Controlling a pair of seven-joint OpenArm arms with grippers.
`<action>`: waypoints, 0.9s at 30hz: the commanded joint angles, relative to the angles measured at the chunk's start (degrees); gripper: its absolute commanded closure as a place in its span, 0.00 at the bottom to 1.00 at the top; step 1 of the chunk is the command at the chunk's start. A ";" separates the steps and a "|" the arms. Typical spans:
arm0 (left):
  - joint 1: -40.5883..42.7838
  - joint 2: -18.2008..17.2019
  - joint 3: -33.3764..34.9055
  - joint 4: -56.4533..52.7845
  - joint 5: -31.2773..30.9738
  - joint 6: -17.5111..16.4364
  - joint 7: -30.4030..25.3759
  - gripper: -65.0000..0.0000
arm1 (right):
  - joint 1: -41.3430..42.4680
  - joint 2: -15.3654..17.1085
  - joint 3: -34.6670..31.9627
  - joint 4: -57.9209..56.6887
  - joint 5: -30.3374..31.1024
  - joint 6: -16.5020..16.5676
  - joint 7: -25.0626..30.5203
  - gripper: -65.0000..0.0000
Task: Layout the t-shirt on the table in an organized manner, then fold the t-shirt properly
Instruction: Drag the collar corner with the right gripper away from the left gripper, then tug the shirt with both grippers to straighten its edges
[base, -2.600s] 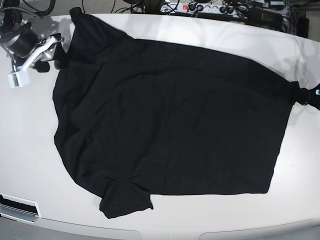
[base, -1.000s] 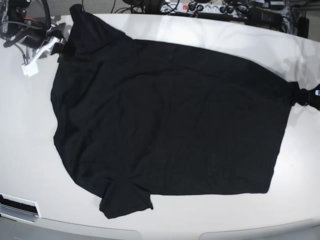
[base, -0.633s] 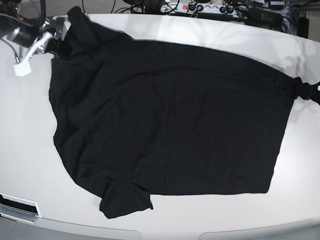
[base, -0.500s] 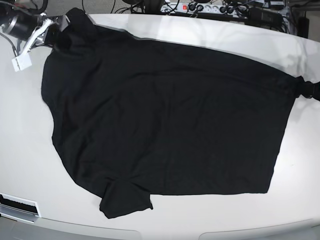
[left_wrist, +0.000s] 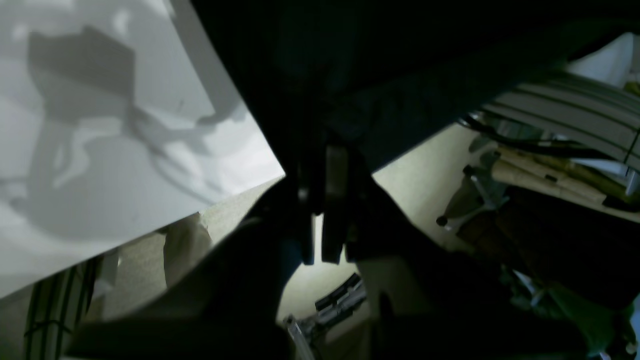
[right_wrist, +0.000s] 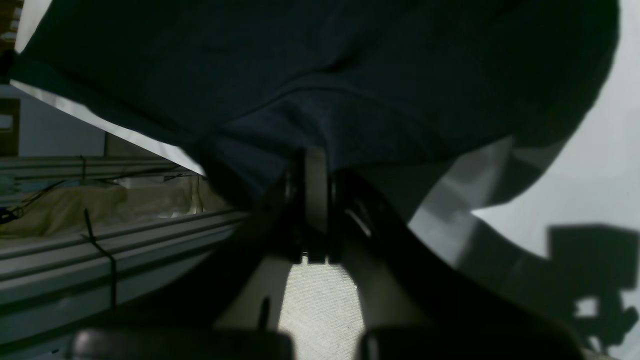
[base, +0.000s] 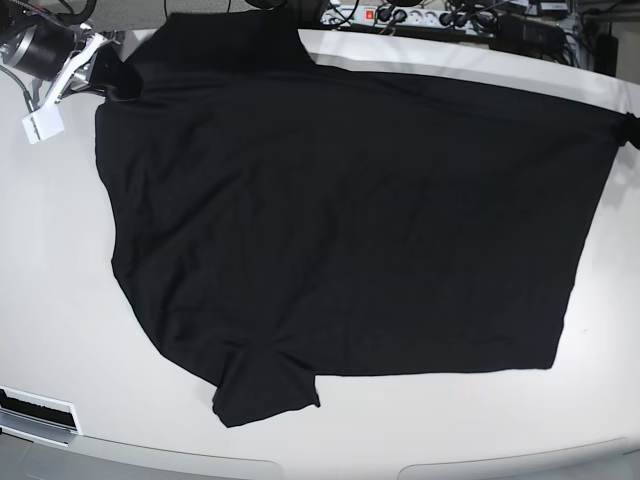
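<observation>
I have the shirt (base: 340, 210) pinched at two far corners, and I judge the layout step well along but not finished — no fold has been made yet.

At ten o'clock in the base view my right end effector (base: 108, 78) is clamped shut on the shirt's edge; the right wrist view shows its jaws together with dark cloth caught between them. From there the shirt spreads broad and mostly flat across the surface (base: 60, 300), with soft ripples in the body. One sleeve (base: 265, 390) sticks out at seven o'clock, a crease at its root. The far edge of the cloth, at twelve o'clock, looks to reach the surface's back rim or pass it. At three o'clock my left end effector (left_wrist: 320, 200) grips the opposite corner, jaws closed on fabric in its wrist view; in the base view it is barely visible at the frame edge.

Left to do, I think: set the cloth down squared, smooth it, then fold.

The surface is glossy white with curved edges. Behind it, at twelve to one o'clock, lie a power strip (base: 395, 14) and tangled cables (base: 480, 18).
</observation>
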 joint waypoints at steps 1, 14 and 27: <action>-0.33 -2.21 -0.76 0.39 -0.75 -0.28 0.25 1.00 | -0.17 0.70 0.44 0.87 1.20 0.32 0.61 1.00; -4.68 -1.60 -0.76 0.42 -0.75 -0.28 -4.52 1.00 | 2.64 0.70 0.42 0.92 1.22 0.32 0.63 1.00; -9.75 5.35 -0.76 0.39 6.97 -0.28 -14.67 1.00 | 10.40 0.76 -1.88 -1.05 -2.49 0.32 1.46 1.00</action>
